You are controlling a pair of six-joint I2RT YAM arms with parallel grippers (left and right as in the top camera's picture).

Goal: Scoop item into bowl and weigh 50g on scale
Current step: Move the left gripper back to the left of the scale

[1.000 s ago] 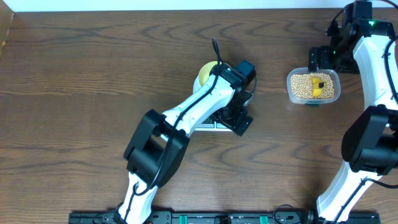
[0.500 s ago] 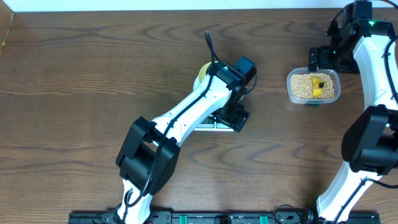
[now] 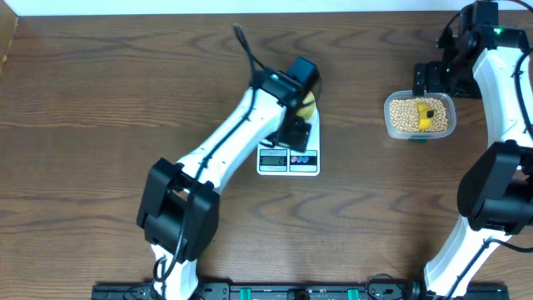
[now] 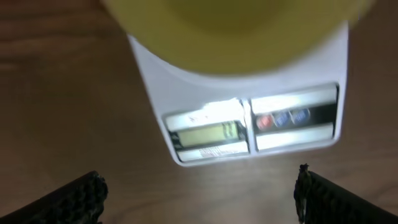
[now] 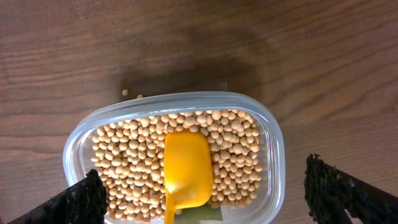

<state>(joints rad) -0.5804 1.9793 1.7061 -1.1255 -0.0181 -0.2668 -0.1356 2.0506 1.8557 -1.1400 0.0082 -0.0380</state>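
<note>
The white scale (image 3: 289,158) lies mid-table with its display toward the front. The pale yellow bowl (image 3: 307,106) stands on its platform, mostly hidden under my left arm. My left gripper (image 3: 291,131) hovers over the scale, open and empty. In the left wrist view the bowl (image 4: 236,31) is a blur above the scale (image 4: 249,118), and the left gripper (image 4: 199,177) holds nothing. The tan beans (image 5: 124,162) fill a clear tub (image 5: 273,143) with a yellow scoop (image 5: 186,168) lying in them. My right gripper (image 5: 202,168) hangs open above the tub.
The tub (image 3: 420,115) with the scoop (image 3: 427,115) stands at the right rear, under my right gripper (image 3: 429,77). Two loose beans (image 5: 126,93) lie on the wood just behind the tub. The table's far edge runs along the top.
My left arm has swung left and toward the back, uncovering the scale's display and buttons. The right arm, tub and scoop have not moved.
</note>
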